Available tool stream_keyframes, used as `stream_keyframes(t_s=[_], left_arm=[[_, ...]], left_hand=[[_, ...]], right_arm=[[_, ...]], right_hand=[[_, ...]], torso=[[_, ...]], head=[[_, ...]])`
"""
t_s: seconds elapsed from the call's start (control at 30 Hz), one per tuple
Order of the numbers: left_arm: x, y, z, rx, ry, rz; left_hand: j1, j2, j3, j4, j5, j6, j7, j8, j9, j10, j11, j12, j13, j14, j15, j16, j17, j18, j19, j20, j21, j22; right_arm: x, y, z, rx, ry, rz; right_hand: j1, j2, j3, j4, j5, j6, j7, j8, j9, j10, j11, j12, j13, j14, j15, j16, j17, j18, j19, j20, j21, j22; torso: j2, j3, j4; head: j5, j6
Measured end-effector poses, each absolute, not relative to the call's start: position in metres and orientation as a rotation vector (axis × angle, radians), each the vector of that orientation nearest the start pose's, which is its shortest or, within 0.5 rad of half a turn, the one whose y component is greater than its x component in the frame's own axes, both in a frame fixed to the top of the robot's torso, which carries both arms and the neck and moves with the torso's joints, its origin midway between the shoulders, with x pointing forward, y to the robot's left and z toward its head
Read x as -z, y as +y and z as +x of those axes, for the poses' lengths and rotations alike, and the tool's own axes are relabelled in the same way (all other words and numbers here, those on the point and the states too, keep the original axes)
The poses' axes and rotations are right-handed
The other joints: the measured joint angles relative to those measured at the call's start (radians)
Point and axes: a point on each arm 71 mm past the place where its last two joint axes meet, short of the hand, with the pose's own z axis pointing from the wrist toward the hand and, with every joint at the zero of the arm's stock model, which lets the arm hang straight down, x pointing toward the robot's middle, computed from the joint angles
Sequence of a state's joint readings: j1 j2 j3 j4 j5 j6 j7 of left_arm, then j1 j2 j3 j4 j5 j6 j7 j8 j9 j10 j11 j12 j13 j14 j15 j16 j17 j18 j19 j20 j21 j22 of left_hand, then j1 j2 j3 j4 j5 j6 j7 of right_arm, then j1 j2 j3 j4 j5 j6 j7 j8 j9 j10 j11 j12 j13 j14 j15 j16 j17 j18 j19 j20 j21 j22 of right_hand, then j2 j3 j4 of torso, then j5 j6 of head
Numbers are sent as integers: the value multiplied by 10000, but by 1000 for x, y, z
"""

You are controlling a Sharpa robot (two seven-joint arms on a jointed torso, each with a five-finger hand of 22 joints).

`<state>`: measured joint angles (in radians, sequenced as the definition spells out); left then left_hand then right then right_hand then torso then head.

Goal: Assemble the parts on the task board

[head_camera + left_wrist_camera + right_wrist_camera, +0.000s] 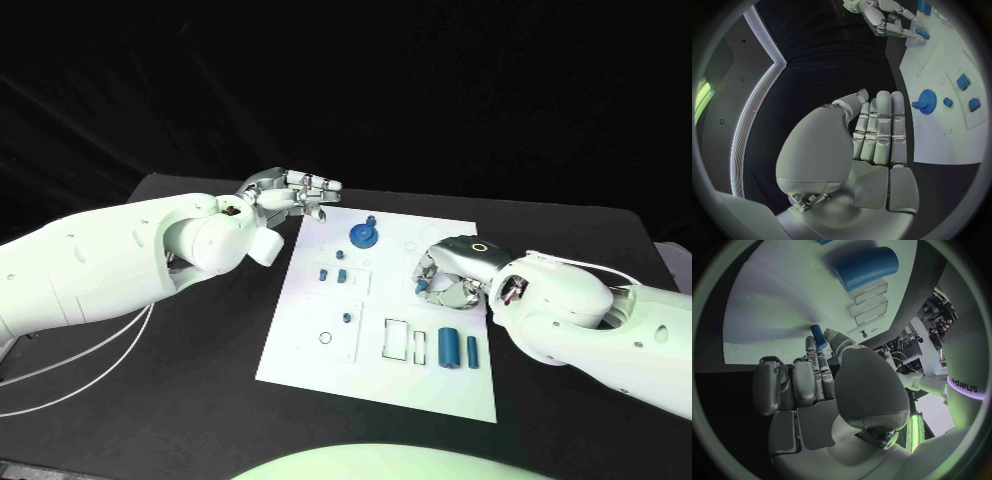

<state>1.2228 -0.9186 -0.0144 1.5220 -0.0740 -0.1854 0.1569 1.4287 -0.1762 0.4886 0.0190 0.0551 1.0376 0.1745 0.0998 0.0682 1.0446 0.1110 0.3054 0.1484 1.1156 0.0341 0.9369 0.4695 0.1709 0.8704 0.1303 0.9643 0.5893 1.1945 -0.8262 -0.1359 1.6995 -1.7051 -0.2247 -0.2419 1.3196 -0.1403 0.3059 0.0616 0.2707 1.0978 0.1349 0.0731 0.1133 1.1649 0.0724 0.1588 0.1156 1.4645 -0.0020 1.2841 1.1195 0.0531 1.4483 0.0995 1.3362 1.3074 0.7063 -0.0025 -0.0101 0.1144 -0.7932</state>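
Fingertips [819, 351] of the right hand [450, 268] pinch a small blue part [818, 336] over the task board [378, 370].

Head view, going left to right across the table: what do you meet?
Left robot hand → blue gear on the task board → right robot hand, pinching a small blue part.
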Motion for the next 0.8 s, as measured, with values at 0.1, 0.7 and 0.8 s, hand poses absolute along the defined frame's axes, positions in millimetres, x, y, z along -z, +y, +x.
stream_keyframes(t_s=[0.1,0.7,0.8], left_arm=[[172,240,492,14566,16391,-11303],[172,240,492,14563,16402,-11306],[172,240,492,14560,16403,-11308]], left_hand=[[0,0,0,0,0,0,0,0,0,0,0,0,0,0,0,0,0,0,0,0,0,0],[0,0,0,0,0,0,0,0,0,0,0,0,-2,0,0,0,1,-1,0,0,0,1],[0,0,0,0,0,0,0,0,0,0,0,0,-2,0,0,0,1,0,0,0,0,1]], right_arm=[[209,-143,430,-5840,17298,-4668],[209,-143,429,-5729,17207,-4659],[208,-143,427,-5765,17131,-4670]], right_hand=[[18,91,117,6,-40,199,-55,114,24,198,-59,102,2,40,-41,58,58,0,37,-27,54,0],[444,506,878,-368,-817,856,-321,442,116,1012,-409,333,160,38,-325,197,196,2,183,-250,328,6],[444,506,904,-394,-830,857,-320,443,115,1013,-407,333,160,38,-324,197,195,2,182,-249,328,6]], torso=[[0,-1,0],[-5,-10,9],[-6,-10,8]], head=[[0,-8],[-16,-28],[-6,-29]])
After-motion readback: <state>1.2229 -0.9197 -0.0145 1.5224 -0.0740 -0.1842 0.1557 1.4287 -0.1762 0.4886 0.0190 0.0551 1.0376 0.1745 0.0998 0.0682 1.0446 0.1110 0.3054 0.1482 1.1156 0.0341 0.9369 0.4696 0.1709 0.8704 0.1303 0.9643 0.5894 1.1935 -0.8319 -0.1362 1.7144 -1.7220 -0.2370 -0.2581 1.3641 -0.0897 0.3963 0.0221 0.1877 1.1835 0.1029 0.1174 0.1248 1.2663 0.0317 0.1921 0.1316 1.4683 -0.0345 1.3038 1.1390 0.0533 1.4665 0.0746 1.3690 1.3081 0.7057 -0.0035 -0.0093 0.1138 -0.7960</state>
